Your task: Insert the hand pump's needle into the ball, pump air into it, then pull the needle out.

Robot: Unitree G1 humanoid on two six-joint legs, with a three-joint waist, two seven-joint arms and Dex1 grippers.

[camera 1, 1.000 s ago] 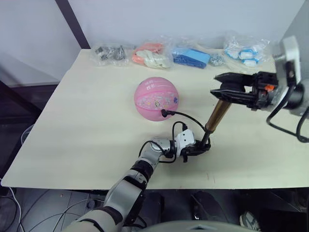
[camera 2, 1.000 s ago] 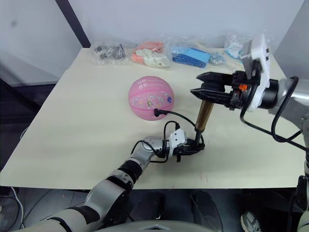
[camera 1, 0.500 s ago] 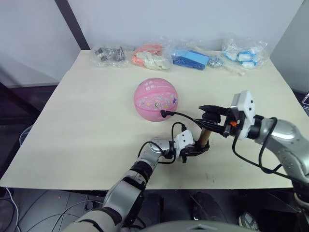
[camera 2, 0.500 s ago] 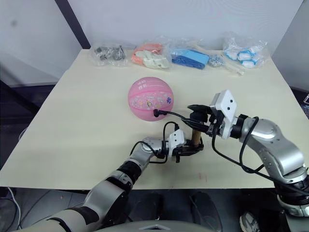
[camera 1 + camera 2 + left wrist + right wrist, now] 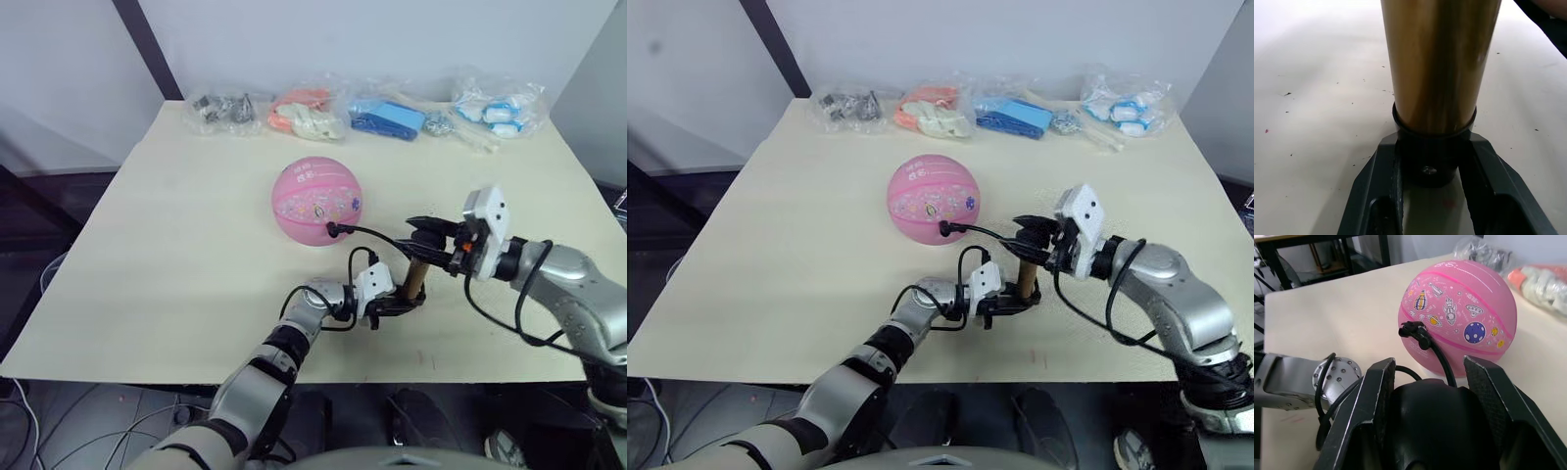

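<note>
Gold-bronze hand pump (image 5: pixel 415 275) base between left fingers (image 5: pixel 1376 196), handle between right fingers (image 5: pixel 1371 401).

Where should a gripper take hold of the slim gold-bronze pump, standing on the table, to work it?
Two holds suit the slim gold-bronze pump. The left gripper clamps the black base cap from the side, low at the table, keeping the upright barrel steady. The right gripper takes the black T-handle from the side, across the barrel's line, for plunging.
</note>
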